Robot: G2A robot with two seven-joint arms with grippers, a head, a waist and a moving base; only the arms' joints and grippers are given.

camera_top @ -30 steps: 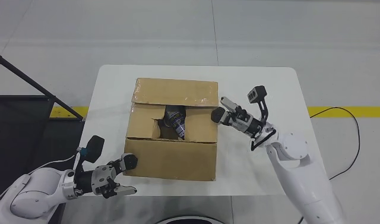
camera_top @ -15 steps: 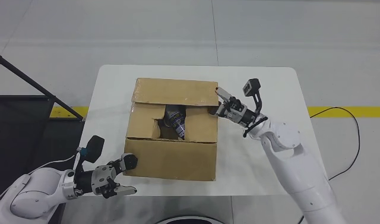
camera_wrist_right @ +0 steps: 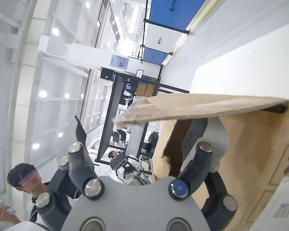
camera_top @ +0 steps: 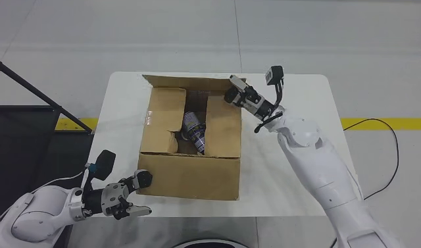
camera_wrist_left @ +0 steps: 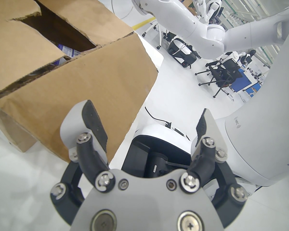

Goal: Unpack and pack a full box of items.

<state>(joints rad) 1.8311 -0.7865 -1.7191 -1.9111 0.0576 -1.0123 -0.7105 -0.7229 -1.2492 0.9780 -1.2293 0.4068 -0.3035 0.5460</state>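
Box point(camera_top: 187, 175) sits mid tabletop point(camera_top: 289, 116), front wall toward the robot. Back flap point(camera_top: 191, 83) stands raised along the far edge. The two side flaps, left point(camera_top: 164, 113) and right point(camera_top: 223, 126), lie folded in over the top with a gap between them. An item point(camera_top: 194, 133) with a printed label shows in that gap, inside the box, tilted; hard to tell what it is.

Right gripper point(camera_top: 235, 92) is at the box's far right corner, by the right end of the back flap. In the right wrist view the fingers point(camera_wrist_right: 195, 133) are spread wide around the gripper's middle point(camera_wrist_right: 137, 131), and the flap's edge point(camera_wrist_right: 207, 108) runs across just past the tips. Cannot tell if a finger touches the flap. Nothing is pinched.

Left gripper point(camera_top: 141, 195) is low at the tabletop's near left edge, just beside the box's front left corner. In the left wrist view its fingers point(camera_wrist_left: 94, 121) are wide apart, gripper middle point(camera_wrist_left: 147, 114) empty, and the box wall point(camera_wrist_left: 86, 85) is right by one finger, apparently not touching it.
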